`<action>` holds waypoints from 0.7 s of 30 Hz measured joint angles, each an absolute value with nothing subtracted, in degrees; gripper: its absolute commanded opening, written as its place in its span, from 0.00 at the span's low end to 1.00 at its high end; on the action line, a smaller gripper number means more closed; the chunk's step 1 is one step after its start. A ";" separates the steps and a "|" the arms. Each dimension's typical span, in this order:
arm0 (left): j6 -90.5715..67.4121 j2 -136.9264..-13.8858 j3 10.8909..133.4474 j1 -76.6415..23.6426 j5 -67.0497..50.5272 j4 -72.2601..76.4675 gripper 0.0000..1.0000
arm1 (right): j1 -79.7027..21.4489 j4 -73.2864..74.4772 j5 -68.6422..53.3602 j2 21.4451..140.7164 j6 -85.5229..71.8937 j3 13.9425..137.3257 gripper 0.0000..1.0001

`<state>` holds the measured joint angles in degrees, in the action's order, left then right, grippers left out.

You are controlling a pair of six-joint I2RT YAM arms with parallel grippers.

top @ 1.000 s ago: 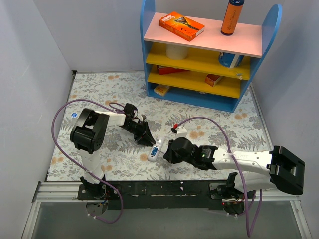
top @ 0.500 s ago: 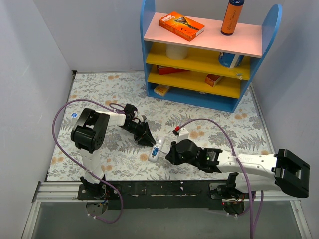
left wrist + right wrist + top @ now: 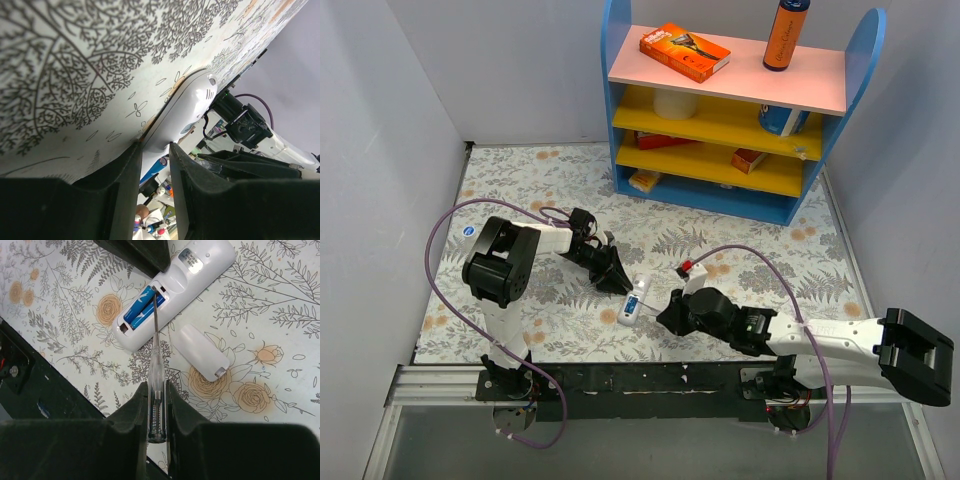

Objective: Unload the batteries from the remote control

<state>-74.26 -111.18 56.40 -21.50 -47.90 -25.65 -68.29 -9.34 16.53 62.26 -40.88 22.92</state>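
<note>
The white remote control (image 3: 197,272) lies face down on the floral mat, with its slot open. Two blue batteries (image 3: 143,307) sit side by side in the slot. The separate white cover (image 3: 201,352) lies on the mat beside the remote. My right gripper (image 3: 156,386) is shut on a thin silvery rod with a clear handle (image 3: 156,340). The rod's tip rests at the far end of the batteries. My left gripper (image 3: 155,146) is part open around one end of the remote (image 3: 186,107), and a blue battery (image 3: 152,169) shows between its fingers. In the top view the remote (image 3: 633,303) lies between the left gripper (image 3: 620,282) and the right gripper (image 3: 670,314).
A blue shelf unit (image 3: 620,150) with boxes and a bottle stands at the back. Grey walls close in the left and right sides. A black rail (image 3: 630,378) runs along the near edge. Purple cables loop over both arms.
My right arm has drawn back toward the right and the near edge, with the rod still in its gripper. The remote and my left gripper have stayed put.
</note>
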 measured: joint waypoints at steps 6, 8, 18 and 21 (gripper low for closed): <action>-74.22 -111.18 56.40 -21.50 -47.88 -25.65 0.29 | -68.20 -13.80 13.69 59.42 -37.58 19.38 0.01; -74.22 -111.18 56.40 -21.50 -47.90 -25.65 0.29 | -68.18 -15.18 12.64 59.40 -36.60 19.38 0.01; -74.17 -111.18 56.40 -21.50 -47.90 -25.65 0.29 | -68.14 -16.01 9.89 63.92 -34.09 21.96 0.01; -74.15 -111.18 56.40 -21.50 -47.90 -25.65 0.29 | -68.12 -13.19 10.04 63.83 -34.13 24.56 0.01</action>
<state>-74.15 -111.18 56.40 -21.50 -47.90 -25.65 -68.12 -13.19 10.04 63.83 -34.13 24.56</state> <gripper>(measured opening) 0.292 0.201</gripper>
